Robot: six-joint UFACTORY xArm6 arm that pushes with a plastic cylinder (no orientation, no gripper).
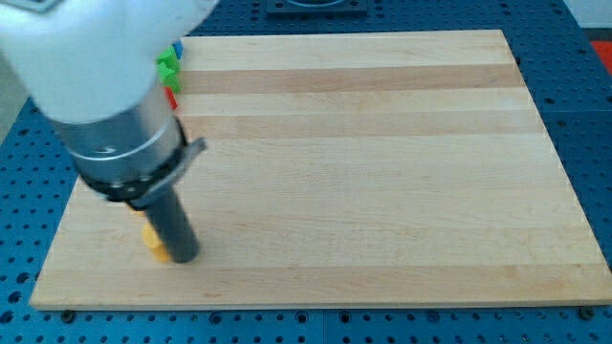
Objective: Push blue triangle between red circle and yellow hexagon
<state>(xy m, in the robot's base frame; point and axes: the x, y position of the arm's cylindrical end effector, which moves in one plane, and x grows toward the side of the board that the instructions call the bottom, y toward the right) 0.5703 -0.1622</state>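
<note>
My arm fills the view's upper left and hides much of that part of the board. My tip (pixel 184 258) rests near the board's bottom left. A yellow block (pixel 153 243), shape unclear, peeks out just left of the tip and seems to touch it. At the board's top left, three blocks show partly beside the arm: a sliver of a blue block (pixel 177 48), a green block (pixel 169 65) below it, and a sliver of a red block (pixel 171 96) lower still. Their shapes cannot be made out.
The wooden board (pixel 382 172) lies on a blue perforated table (pixel 583 115). The board's bottom edge runs just below the tip.
</note>
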